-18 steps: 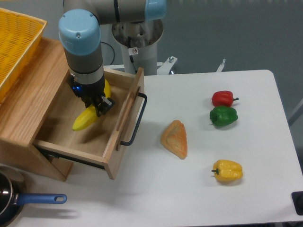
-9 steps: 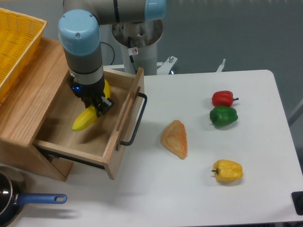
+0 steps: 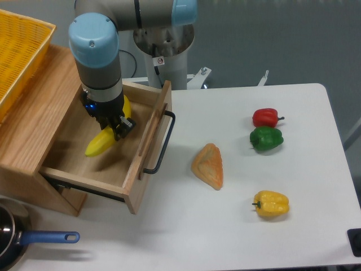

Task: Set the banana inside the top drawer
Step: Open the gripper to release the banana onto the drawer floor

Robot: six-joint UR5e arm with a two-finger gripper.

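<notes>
Since a second ago almost nothing has changed: the arm and the banana it carries have stayed practically still over the top drawer, and everything on the table lies as it did. That drawer, pulled fully out of its light-wood cabinet, serves as the landmark. Over its open box the gripper hangs with its fingers closed around the banana near the fruit's middle; the banana's lower end slants down toward the drawer's floor on the side away from the handle, while its upper end shows behind the wrist, near the drawer's rear wall. Whether the tip touches the drawer floor cannot be told. The black bar handle juts from the drawer's front panel toward the white table. Just beyond the handle lies a triangular pastry. Well away from the drawer on that same side sit a red bell pepper and, just beside it, a green bell pepper, with a yellow bell pepper nearer the camera. Atop the cabinet, behind the drawer, rests a yellow wire basket. Below the drawer's near corner, a pan with a blue handle pokes in at the frame's edge.
</notes>
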